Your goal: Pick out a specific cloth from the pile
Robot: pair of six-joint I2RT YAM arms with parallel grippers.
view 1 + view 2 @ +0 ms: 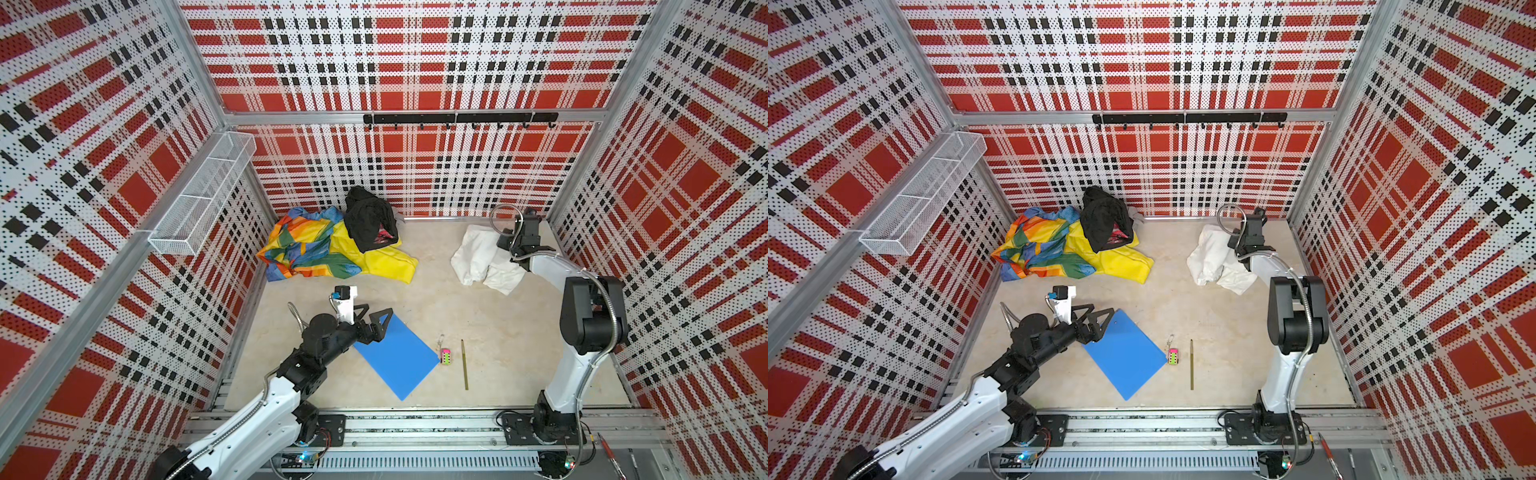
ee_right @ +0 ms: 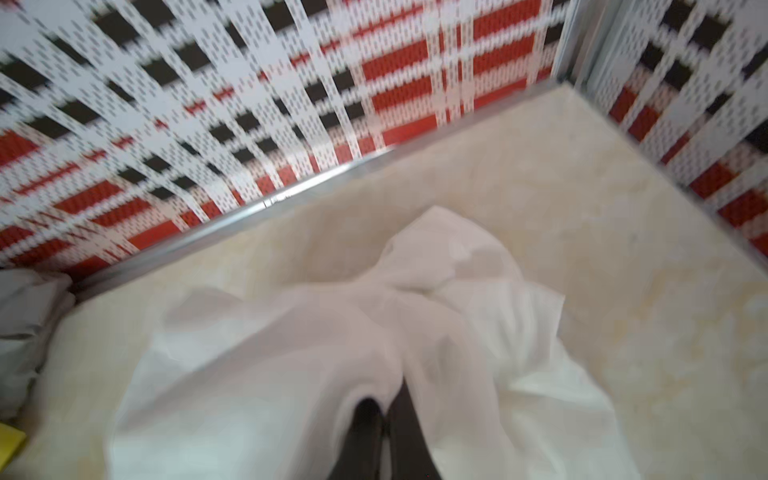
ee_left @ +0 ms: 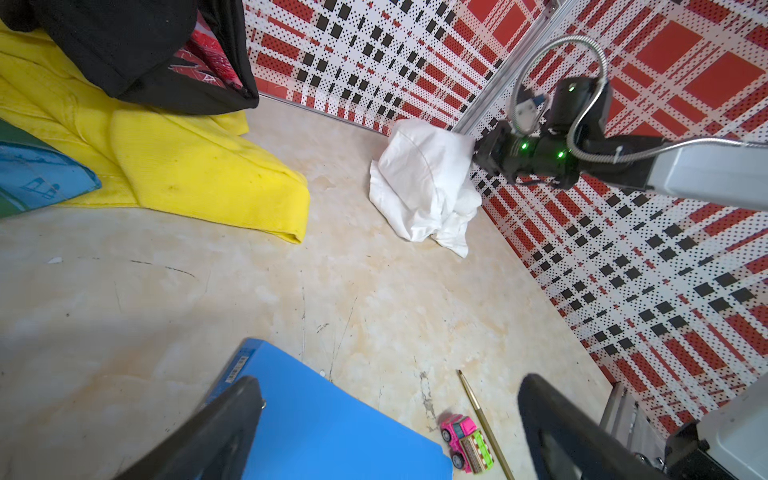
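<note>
Now right hand (image 2: 385, 415) pinching white cloth (image 1: 473, 253), well apart from pile (image 1: 316, 249); left hand (image 1: 379, 311) spread.

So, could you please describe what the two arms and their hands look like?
The left arm and right arm have white shells, black joints and ribbed silver conduit. The left hand has black triangular fingers with cut-outs; the right hand shows black fingers too.

Both top views are brightly, evenly lit, with soft shadows thrown on the worktop (image 1: 478, 316) and walls (image 1: 415, 62) bowed at the edges. In the right wrist view the cloth (image 2: 270, 365) is smeared by motion blur.
</note>
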